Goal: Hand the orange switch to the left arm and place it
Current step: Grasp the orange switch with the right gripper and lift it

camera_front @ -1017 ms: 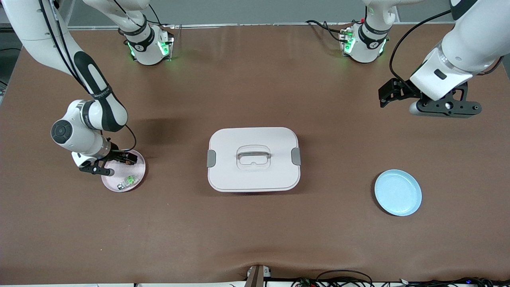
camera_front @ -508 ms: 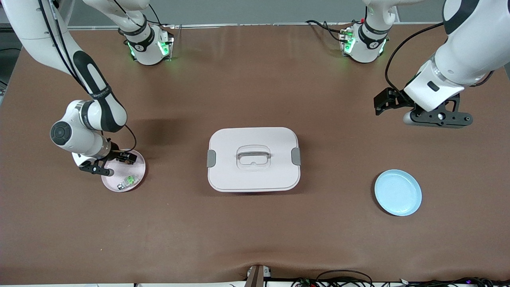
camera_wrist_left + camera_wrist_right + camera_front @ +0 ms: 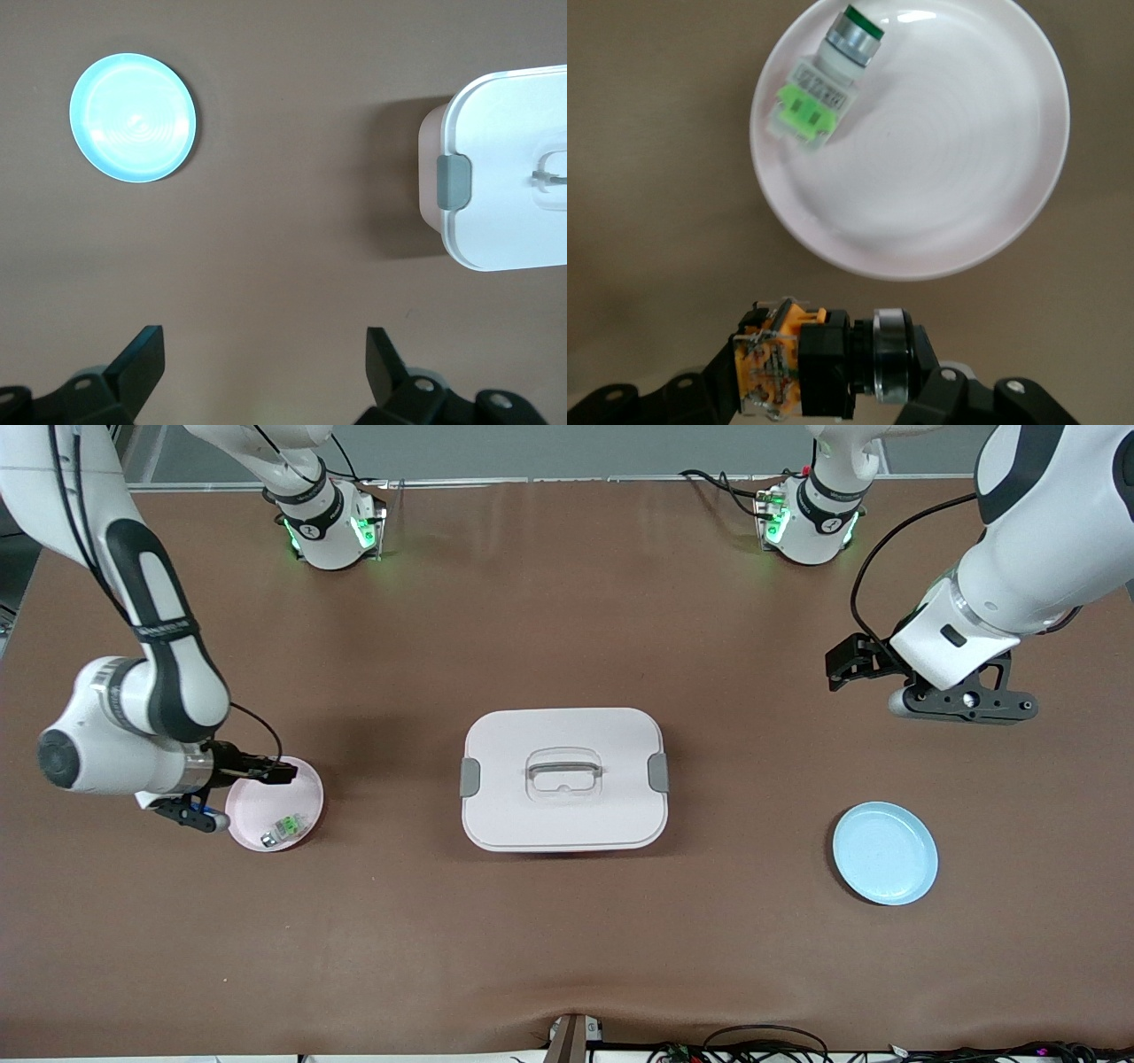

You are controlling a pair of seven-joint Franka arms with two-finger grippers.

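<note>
Right hand [image 3: 824, 376] clamped on the orange switch [image 3: 802, 372] above the pink plate [image 3: 301, 779]; left hand [image 3: 266, 363] spread wide over bare desk [image 3: 567, 939], beside the box [image 3: 563, 779]

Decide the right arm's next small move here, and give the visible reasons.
Probably lift a little higher and start carrying toward the left gripper, passing above or around the box. The right gripper is shut on the orange switch, already clear of the pink plate; the left gripper hangs open over bare table, and the box lies between the two.
</note>
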